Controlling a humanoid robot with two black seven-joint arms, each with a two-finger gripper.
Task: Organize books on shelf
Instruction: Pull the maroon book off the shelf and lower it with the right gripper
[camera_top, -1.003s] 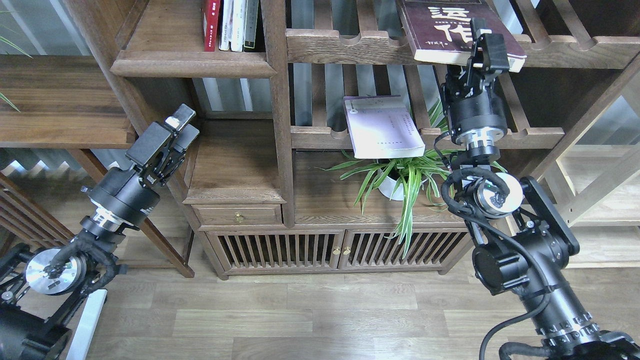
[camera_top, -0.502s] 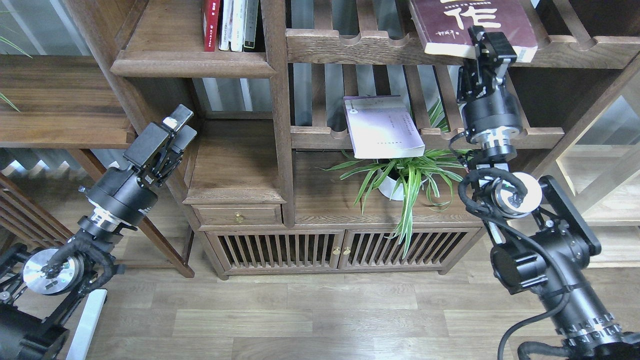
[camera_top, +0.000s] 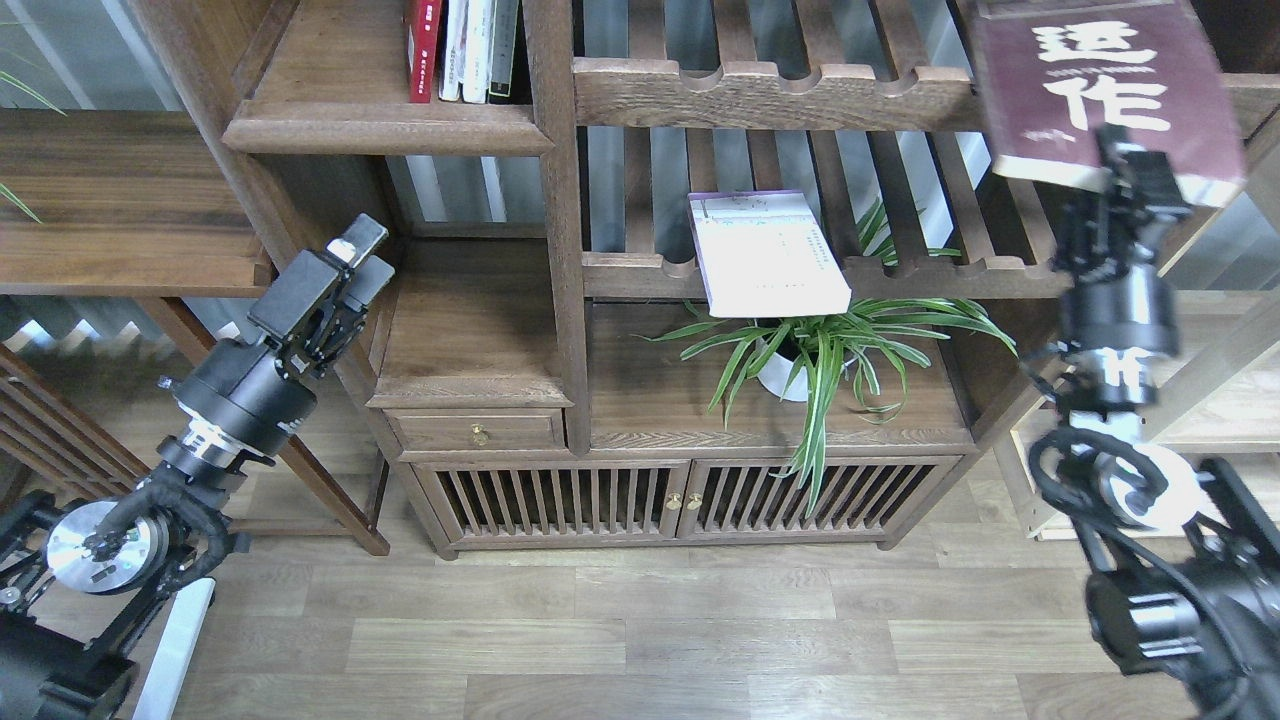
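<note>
Wooden shelving filled most of the view, with plank flooring below and a potted spider plant (camera_top: 800, 360) sitting in the middle bay.

Our right gripper (camera_top: 1125, 170) was up high at the right edge, clamped on the lower edge of the maroon book (camera_top: 1100, 90). It was a bit blurry, but the fingers clearly pinched the bottom edge with the book sticking up and out above them, cover facing us, clear of the slatted rack (camera_top: 760, 95) beside it. That book looked like a thick paperback, so we'd guess decent weight and some flex. Held by one edge like that, it probably wanted to sag or swing, and the glossy-looking cover could slip. A grip nearer the spine, deeper onto the block of pages, seemed safer to us.

Looks-wise: dark maroon cover, big white Chinese characters, pale page edges showing along the bottom.

Further out, the lavender book (camera_top: 765, 250) lay flat on the lower slatted rack, overhanging the front rail right above the plant. Same kind of thick paperback, pale cover with small print.

Way over left, the red book (camera_top: 424, 50) stood upright on the solid shelf (camera_top: 385, 125) next to a few white-spined ones.

Our left gripper (camera_top: 350, 265) hung near the left side of the cabinet holding nothing; we couldn't really tell how far apart the fingers were.
</note>
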